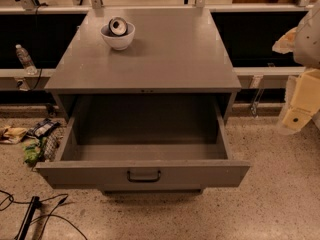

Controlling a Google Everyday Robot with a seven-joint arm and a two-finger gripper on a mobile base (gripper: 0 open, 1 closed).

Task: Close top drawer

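Gripper [301, 109] hangs at the right edge, well apart from the top drawer [210, 173] — spread or pressed together, I cannot tell. Nearest, that drawer stands pulled far out, its handle [144, 176] untouched. By my judgement nothing is done yet — the whole push is left. Farther back, a bowl [118, 39] holding a can [118, 26] sits on the cabinet top [175, 54].

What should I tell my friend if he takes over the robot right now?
Claw: at the right edge of the view, off to the side of the cabinet, not touching it.
Top drawer: wide open, handle facing front.
On the cabinet top: a white bowl with a can in it.
Done: nothing yet.
Left: bring the claw to the drawer front and push it all the way in.
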